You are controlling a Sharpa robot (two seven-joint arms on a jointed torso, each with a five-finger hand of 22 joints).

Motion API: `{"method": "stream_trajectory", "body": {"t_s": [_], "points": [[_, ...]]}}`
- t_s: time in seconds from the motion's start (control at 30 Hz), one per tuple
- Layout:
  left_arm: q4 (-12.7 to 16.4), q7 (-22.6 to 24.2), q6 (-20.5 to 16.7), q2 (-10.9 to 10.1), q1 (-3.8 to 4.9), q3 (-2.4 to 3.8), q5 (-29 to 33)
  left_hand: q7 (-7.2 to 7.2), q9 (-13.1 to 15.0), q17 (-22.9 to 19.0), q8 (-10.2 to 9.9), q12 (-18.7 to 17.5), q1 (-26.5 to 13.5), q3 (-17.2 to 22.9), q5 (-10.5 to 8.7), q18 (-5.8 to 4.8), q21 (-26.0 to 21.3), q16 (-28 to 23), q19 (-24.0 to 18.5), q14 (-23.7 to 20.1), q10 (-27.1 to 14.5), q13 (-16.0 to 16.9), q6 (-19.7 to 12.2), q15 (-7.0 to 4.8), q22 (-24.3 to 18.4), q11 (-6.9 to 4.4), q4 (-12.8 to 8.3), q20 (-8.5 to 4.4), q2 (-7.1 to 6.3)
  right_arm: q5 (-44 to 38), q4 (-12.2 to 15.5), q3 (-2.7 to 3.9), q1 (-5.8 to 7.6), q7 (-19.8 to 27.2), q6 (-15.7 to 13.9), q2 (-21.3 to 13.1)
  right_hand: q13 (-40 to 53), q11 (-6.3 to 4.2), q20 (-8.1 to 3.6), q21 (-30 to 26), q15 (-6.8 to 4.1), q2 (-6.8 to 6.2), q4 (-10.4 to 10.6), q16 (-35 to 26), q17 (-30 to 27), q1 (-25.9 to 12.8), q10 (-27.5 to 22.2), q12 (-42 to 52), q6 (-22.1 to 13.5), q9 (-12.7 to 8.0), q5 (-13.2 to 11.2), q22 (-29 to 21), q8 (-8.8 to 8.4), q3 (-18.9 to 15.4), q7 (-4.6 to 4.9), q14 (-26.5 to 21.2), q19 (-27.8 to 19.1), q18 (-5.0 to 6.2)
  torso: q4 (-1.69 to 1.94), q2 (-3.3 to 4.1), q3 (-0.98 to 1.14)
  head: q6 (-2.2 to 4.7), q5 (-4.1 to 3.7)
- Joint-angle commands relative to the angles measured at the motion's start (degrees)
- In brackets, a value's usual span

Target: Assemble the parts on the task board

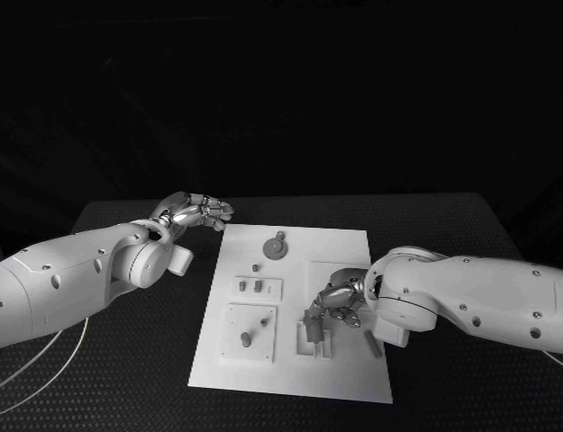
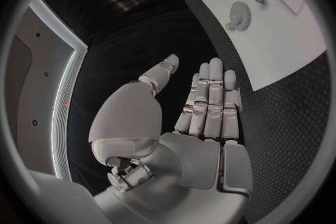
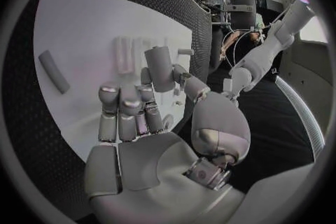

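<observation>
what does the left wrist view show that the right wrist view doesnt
Left wrist view alone: the left hand, fingers straight and holding nothing, over the black table beside the task board, plus a round gear-like part on the board and small parts beyond it.

Right wrist view alone: the right hand over the board, holding a grey cylinder between thumb and forefinger, a dark elongated part lying on the board, and a pale slotted block past the fingers.

Both: the white task board on the black table.

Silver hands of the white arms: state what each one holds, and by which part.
The left silver hand is empty with fingers straight, and the right silver hand holds a grey cylinder between thumb and forefinger over the white task board.
</observation>
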Motion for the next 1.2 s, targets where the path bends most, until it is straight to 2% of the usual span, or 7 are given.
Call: {"method": "stream_trajectory", "body": {"t_s": [0.03,0.3,0.5,0.77,0.9,1.13,1.2], "points": [[0.13,0.31,0.42,0.05,0.04,0.02,0.21,0.0,-0.08,0.08,0.21,-0.37,-0.17,-0.02,-0.2,0.66,-0.21,-0.22,0.33,0.35,0.31,-0.07,-0.26,0.21,0.08,-0.09,0.28,0.14,-0.28,0.19,-0.05,0.03,-0.17,-0.59,0.51,0.19,0.12,-1.21,0.41,0.26,-0.3,0.92,-0.07,-0.37,0.09,0.3,1.33,-0.23,0.46,0.09,0.31,0.09,0.25,-0.28,-0.08,0.21,-0.17,3.63,-0.09,-0.01,0.06,-0.02,0.24],[0.13,0.29,0.44,0.05,0.04,0.02,0.21,-0.01,-0.09,0.12,0.22,-0.38,-0.19,-0.02,-0.19,0.66,-0.24,-0.25,0.32,0.36,0.31,-0.07,-0.26,0.22,0.1,-0.09,0.32,0.15,-0.29,-0.08,-0.42,0.03,-0.8,-0.74,0.1,0.67,0.33,-1.21,0.47,0.29,-0.31,1.0,0.03,-0.44,0.24,-0.38,1.29,-0.32,0.51,0.01,0.3,0.1,0.13,-0.59,-0.08,0.19,-0.22,3.63,-0.11,0.0,0.06,-0.48,0.69],[0.11,0.25,0.47,0.06,0.04,0.01,0.21,-0.01,-0.09,0.14,0.23,-0.38,-0.2,-0.01,-0.19,0.66,-0.25,-0.27,0.32,0.36,0.32,-0.07,-0.25,0.22,0.11,-0.09,0.34,0.15,-0.29,-0.18,-0.63,0.03,-1.01,-0.86,1.58,0.79,0.47,-1.22,0.48,0.3,-0.31,0.97,0.07,-0.47,0.33,-0.79,1.28,-0.35,0.58,-0.02,0.3,0.11,0.09,-0.78,-0.1,0.19,-0.25,3.63,-0.02,0.0,0.04,-0.59,0.63],[0.09,0.23,0.51,0.09,0.04,-0.01,0.21,-0.01,-0.09,0.19,0.25,-0.38,-0.22,-0.01,-0.19,0.65,-0.27,-0.3,0.31,0.36,0.33,-0.07,-0.24,0.22,0.14,-0.09,0.38,0.15,-0.31,-0.38,-0.76,0.03,-1.43,-0.89,1.67,0.92,0.66,-1.21,0.5,0.29,-0.3,1.04,0.09,-0.54,0.46,-1.37,1.2,-0.44,0.58,-0.09,0.29,0.11,-0.03,-1.06,-0.09,0.15,-0.33,3.63,-0.13,-0.02,0.06,-0.81,0.78],[0.11,0.22,0.52,0.06,0.04,-0.01,0.21,-0.02,-0.1,0.2,0.26,-0.38,-0.23,-0.01,-0.19,0.65,-0.28,-0.31,0.31,0.36,0.34,-0.07,-0.24,0.22,0.15,-0.1,0.4,0.15,-0.31,-1.03,-0.84,0.03,-1.73,-0.91,1.8,0.94,0.75,-1.21,0.51,0.3,-0.3,1.03,0.1,-0.56,0.52,-1.63,1.19,-0.47,0.61,-0.11,0.29,0.11,-0.06,-1.19,-0.09,0.15,-0.35,3.63,-0.09,-0.01,0.04,-0.6,0.74],[0.04,0.19,0.56,0.06,0.04,-0.02,0.21,-0.02,-0.1,0.24,0.27,-0.39,-0.24,0.0,-0.19,0.65,-0.3,-0.34,0.31,0.36,0.34,-0.08,-0.23,0.22,0.16,-0.1,0.43,0.15,-0.31,-0.93,-0.94,0.03,-1.95,-0.97,2.94,0.98,1.0,-1.2,0.53,0.28,-0.29,1.09,0.31,-0.65,0.67,-2.55,1.1,-0.57,0.65,-0.16,0.26,0.11,-0.16,-1.53,-0.08,0.09,-0.46,3.63,-0.12,0.0,0.07,-0.63,0.69],[0.04,0.19,0.49,0.05,0.04,-0.02,0.21,-0.02,-0.1,0.25,0.27,-0.39,-0.24,0.01,-0.18,0.66,-0.3,-0.34,0.31,0.36,0.34,-0.08,-0.23,0.22,0.17,-0.1,0.44,0.15,-0.31,-0.85,-1.02,0.03,-2.02,-0.96,2.64,1.13,1.01,-1.2,0.53,0.28,-0.29,1.09,0.31,-0.66,0.68,-2.59,1.09,-0.57,0.64,-0.17,0.26,0.12,-0.17,-1.54,-0.08,0.08,-0.47,3.63,-0.11,-0.01,0.06,-0.92,0.94]]}}
